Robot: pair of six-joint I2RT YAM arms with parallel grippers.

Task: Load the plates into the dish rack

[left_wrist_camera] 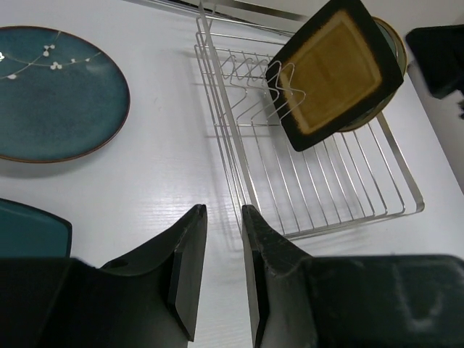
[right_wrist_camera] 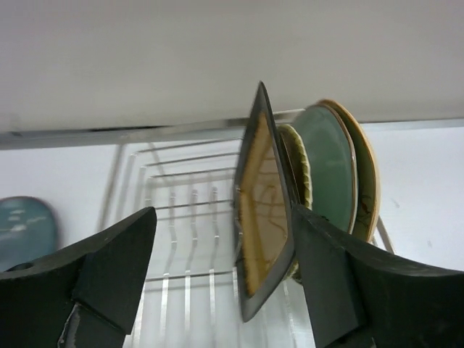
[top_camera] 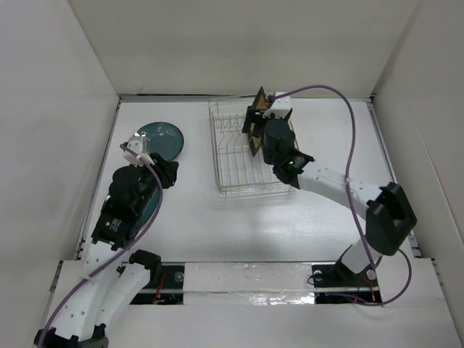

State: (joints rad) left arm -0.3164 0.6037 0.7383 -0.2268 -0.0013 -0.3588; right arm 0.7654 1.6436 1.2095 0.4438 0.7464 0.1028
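The silver wire dish rack (top_camera: 239, 163) stands mid-table and also shows in the left wrist view (left_wrist_camera: 326, 196). A black square plate with an amber centre (right_wrist_camera: 264, 217) stands on edge in it (left_wrist_camera: 337, 69). Behind it stand a yellowish plate (right_wrist_camera: 299, 163), a green plate (right_wrist_camera: 328, 163) and a tan plate (right_wrist_camera: 365, 174). My right gripper (right_wrist_camera: 225, 217) is open over the rack (top_camera: 255, 134), its jaws either side of the black plate, the right finger close against it. A dark teal flowered plate (left_wrist_camera: 51, 94) lies flat left of the rack (top_camera: 161, 138). My left gripper (left_wrist_camera: 223, 210) is empty, jaws narrowly apart, near it (top_camera: 165, 172).
A second dark teal piece (left_wrist_camera: 29, 228) shows at the lower left of the left wrist view, partly under the left arm. White walls close in the table on the left, back and right. The right arm's purple cable (top_camera: 348, 109) loops over the rack's far right.
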